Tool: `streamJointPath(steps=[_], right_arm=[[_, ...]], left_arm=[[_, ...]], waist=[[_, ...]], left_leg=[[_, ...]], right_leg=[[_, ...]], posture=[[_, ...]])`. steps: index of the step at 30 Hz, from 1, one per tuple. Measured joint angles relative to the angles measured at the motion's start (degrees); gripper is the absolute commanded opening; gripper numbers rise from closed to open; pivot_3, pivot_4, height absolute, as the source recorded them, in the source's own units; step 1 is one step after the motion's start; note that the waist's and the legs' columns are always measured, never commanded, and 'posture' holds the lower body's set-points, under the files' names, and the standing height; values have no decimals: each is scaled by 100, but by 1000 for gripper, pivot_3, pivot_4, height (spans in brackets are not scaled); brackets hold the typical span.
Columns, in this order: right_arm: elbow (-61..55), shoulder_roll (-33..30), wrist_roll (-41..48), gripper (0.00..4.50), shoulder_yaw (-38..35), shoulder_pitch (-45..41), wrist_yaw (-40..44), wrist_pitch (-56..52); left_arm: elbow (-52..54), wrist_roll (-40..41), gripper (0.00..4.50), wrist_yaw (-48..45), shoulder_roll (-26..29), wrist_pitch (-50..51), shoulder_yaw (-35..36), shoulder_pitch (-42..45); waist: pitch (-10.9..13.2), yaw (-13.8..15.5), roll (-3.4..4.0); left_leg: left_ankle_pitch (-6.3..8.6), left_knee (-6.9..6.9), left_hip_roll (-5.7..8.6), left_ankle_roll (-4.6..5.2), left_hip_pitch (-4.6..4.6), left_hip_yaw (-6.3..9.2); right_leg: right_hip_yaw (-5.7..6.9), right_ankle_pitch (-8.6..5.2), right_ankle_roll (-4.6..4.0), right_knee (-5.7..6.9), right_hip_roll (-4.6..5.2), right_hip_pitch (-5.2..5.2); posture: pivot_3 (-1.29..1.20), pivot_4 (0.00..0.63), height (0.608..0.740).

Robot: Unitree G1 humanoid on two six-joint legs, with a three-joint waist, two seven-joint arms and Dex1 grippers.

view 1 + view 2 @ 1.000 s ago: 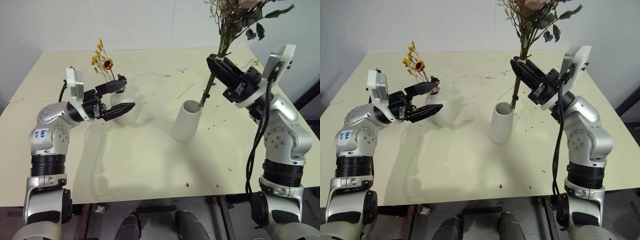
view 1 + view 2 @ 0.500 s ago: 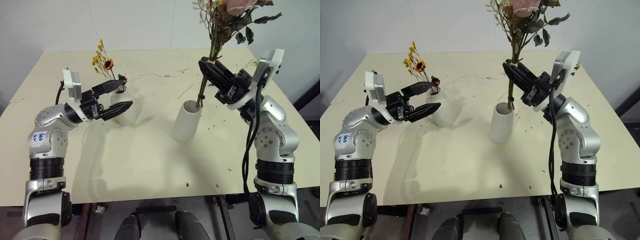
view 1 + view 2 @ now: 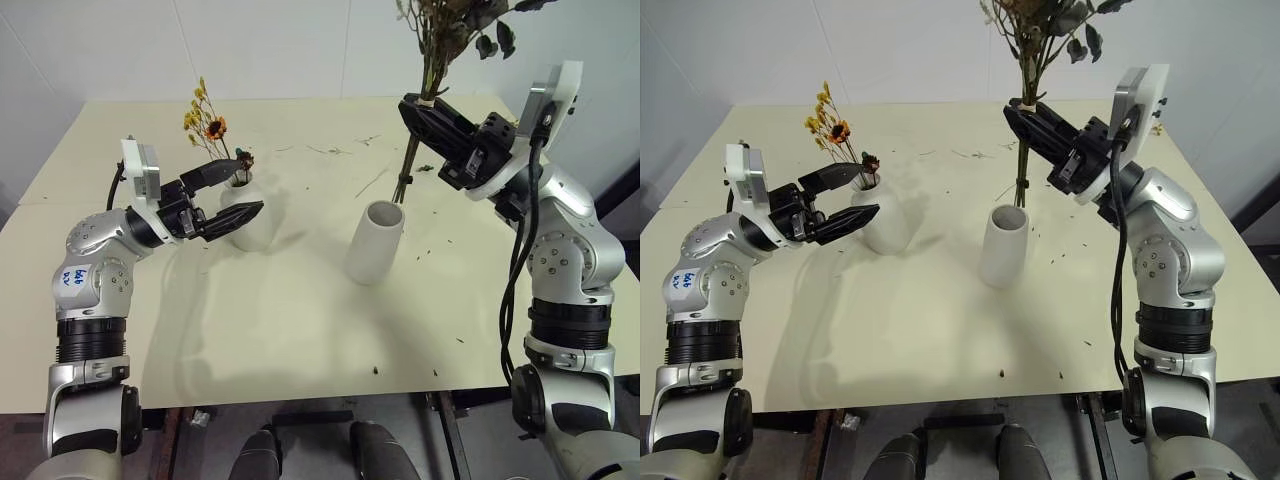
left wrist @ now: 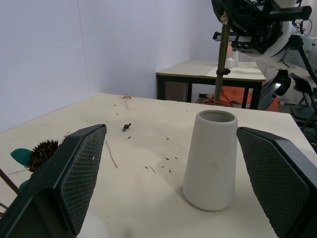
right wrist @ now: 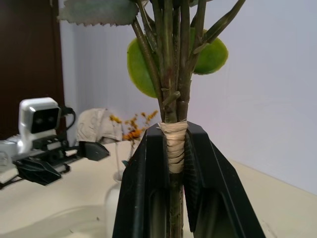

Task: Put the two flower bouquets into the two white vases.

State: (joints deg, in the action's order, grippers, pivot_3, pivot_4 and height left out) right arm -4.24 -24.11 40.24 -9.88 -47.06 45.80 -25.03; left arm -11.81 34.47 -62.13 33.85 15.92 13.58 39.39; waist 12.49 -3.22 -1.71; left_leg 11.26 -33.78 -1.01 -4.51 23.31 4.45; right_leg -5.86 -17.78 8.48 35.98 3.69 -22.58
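1. We see the table (image 3: 300,330) carrying both vases, with loose twigs (image 3: 372,182) scattered over its far half.
2. The large bouquet (image 3: 425,95) is in our right gripper (image 3: 430,115), clenched on the stems at the wrapped band. The stems run nearly upright, leaning a little, blooms reaching past the top of the picture.
3. The relation that matters: the stem ends hang just above and slightly behind the mouth of the tall vase (image 3: 374,243), not yet inside it. We judge the next move is to bring the ends over the opening and lower them along the stems' own axis. The right arm is the nearer one, and a stray stem catching the rim could tip the vase.
4. The tall vase is empty, upright near the table's middle.
5. The round vase (image 3: 247,222) stands on our left and already holds the small sprig (image 3: 209,125), its yellow blooms rising from the narrow neck.
6. Our left gripper (image 3: 240,192) is released, fingers spread wide in the air near the round vase, gripping nothing.
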Motion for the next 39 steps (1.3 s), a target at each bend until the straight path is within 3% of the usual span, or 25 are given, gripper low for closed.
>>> streamJointPath(steps=[6,19,20,30,36,39], right_arm=[[423,222,-240,54,115,376,-7,194],[606,-104,-463,4324,5,651,293,474],[505,-243,-423,4466,-18,702,349,439],[69,-1712,-76,4466,-470,1398,1062,-188],[-264,-2772,-55,4466,-516,2091,2207,-229],[-195,-2915,-160,4466,-612,2285,2512,-1]], left_arm=[[4,5,4500,10,6,-1,7,-2],[58,11,4500,-85,183,52,110,-51],[66,22,4500,-139,245,97,110,-51],[383,156,4500,-698,1030,646,126,-334],[209,120,4500,-1177,1451,679,101,-371],[-75,57,4500,-1325,1552,553,108,-368]], waist=[[0,10,0],[0,8,0],[0,9,0],[1,5,0],[1,12,-1],[1,0,-1]], left_leg=[[0,-1,1,0,2,0],[0,0,1,0,3,0],[0,1,0,0,3,0],[5,4,0,4,3,-5],[10,3,-2,8,1,-10],[13,-2,-3,10,-2,-22]], right_leg=[[0,0,1,-2,1,0],[0,0,1,-3,1,-1],[0,0,0,-4,0,-1],[-1,-4,-5,-11,2,-1],[-1,-7,-9,-15,0,0],[-8,-7,-9,-16,2,0]], posture=[[0,150,740],[0,150,740],[0,150,740],[0,150,740],[0,150,740],[0,150,740]])
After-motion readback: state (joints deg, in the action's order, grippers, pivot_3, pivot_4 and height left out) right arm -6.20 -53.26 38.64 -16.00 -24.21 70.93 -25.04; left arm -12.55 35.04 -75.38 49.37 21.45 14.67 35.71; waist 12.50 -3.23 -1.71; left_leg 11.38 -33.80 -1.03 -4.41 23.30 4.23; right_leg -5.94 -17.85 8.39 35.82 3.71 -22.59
